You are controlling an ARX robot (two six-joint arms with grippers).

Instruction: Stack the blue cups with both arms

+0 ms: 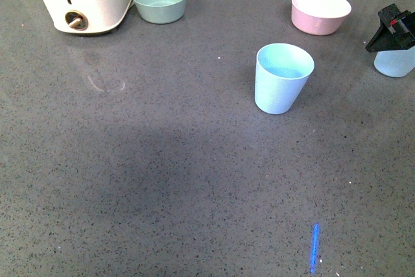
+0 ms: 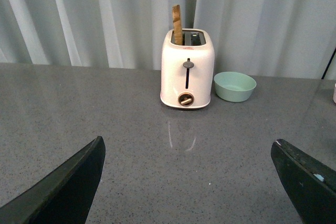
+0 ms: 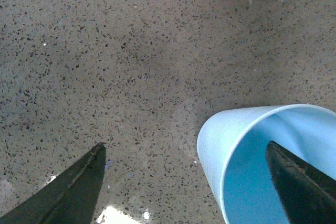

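Right gripper (image 3: 185, 148) stood spread wide, one jaw inside a pale sky-blue matte plastic tumbler (image 1: 395, 63), the other outside. An upright twin sky-blue tumbler (image 1: 282, 79) sat near, at nine o'clock. Left gripper (image 2: 188, 148) hung spread above the grey speckled stone countertop (image 2: 105, 103).

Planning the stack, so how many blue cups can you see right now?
2. One blue cup stands upright near the middle of the front view; the second cup sits far right, partly hidden behind the right gripper, whose jaws straddle its rim. No others visible.
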